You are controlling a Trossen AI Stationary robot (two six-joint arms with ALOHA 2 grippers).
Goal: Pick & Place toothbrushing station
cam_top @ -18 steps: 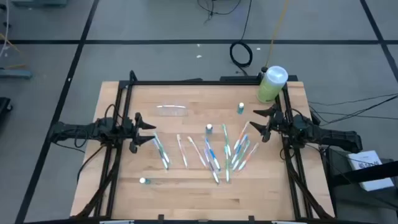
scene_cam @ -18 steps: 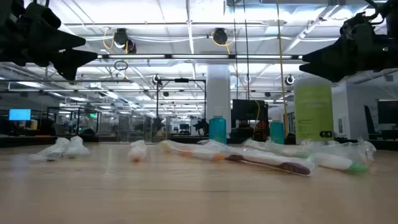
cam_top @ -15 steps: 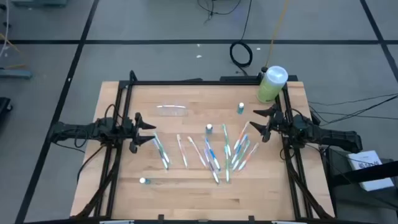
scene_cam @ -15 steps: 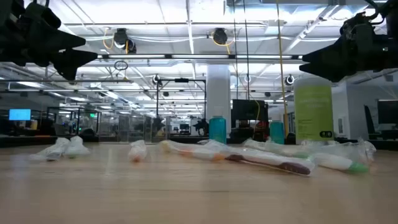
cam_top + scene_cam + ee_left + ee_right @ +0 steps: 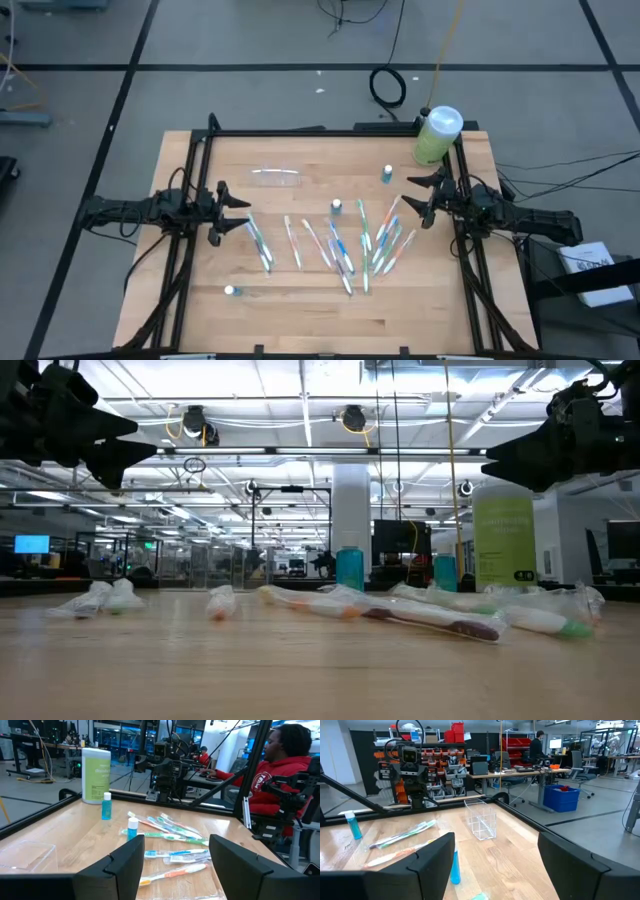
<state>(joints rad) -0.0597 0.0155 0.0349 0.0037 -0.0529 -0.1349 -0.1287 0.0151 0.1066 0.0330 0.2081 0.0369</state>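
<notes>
Hovering above the table's left edge, the left end effector [image 5: 232,211] has its fingers apart and holds nothing; the right end effector [image 5: 417,199] hangs over the right edge, likewise spread and empty. Compared with the views from half a second earlier, nothing has shifted: both arms sit in the same poses and every object lies where it did. That stillness suggests the pick has not started, so the whole task lies ahead.

Between the two end effectors a scatter of toothbrushes [image 5: 345,245] covers the middle of the table, with small blue bottles [image 5: 386,174] among them. The toothbrushing station [image 5: 276,178], a clear plastic holder, rests toward the far edge, left of centre, well apart from both end effectors and nearer the left one. In the right wrist view it stands alone on bare wood [image 5: 480,824], across the table; in the left wrist view [image 5: 25,855] it appears close by and off to one side. A large green bottle [image 5: 437,135] stands at the far right corner.
</notes>
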